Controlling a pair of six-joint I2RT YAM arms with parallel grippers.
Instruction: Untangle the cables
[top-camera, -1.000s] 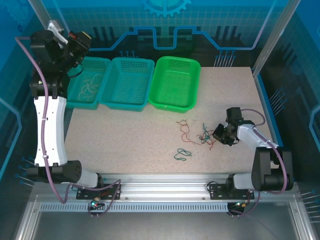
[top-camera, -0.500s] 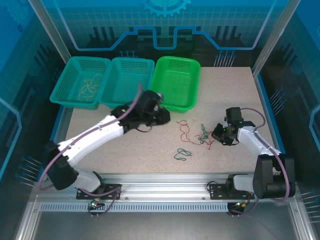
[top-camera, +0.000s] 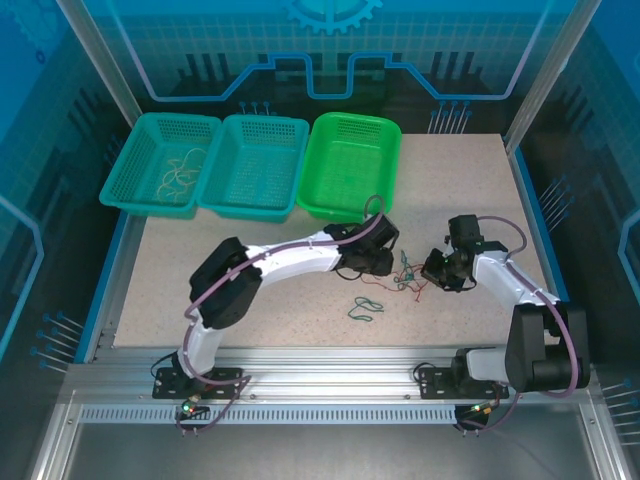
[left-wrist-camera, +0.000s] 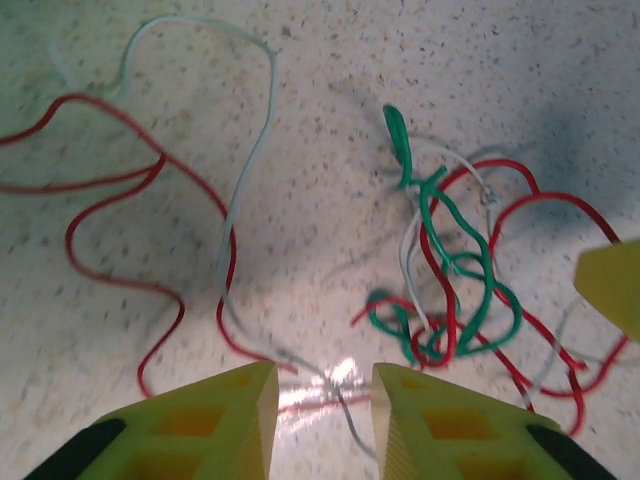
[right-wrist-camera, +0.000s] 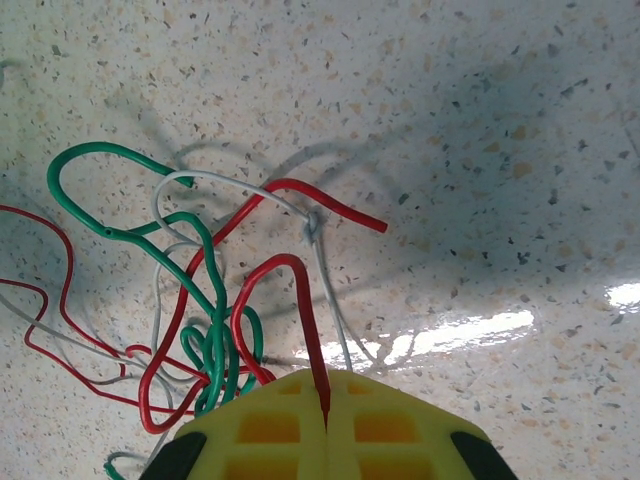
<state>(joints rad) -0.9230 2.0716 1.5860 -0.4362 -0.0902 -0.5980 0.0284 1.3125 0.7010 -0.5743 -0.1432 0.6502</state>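
The cables (top-camera: 408, 272) lie as a tangle of red, green and whitish wires on the speckled table, right of centre. My left gripper (top-camera: 388, 266) hovers low at the tangle's left side. In the left wrist view it (left-wrist-camera: 323, 385) is open, and a whitish cable (left-wrist-camera: 250, 160) runs down between its yellow fingertips (left-wrist-camera: 262, 392). The knot of cables (left-wrist-camera: 450, 290) sits just right of them. My right gripper (top-camera: 437, 270) is at the tangle's right side; in the right wrist view it (right-wrist-camera: 326, 388) is shut on a red cable (right-wrist-camera: 305, 300).
Two teal baskets (top-camera: 118, 175) (top-camera: 262, 120) and a green basket (top-camera: 355, 117) line the back left; the left one holds a whitish cable (top-camera: 180, 172). A separate green cable loop (top-camera: 365, 308) lies in front of the tangle.
My left arm has swung from the left teal basket across the table to the tangle, and its gripper has opened. The right gripper stays shut on the red cable, almost unmoved.
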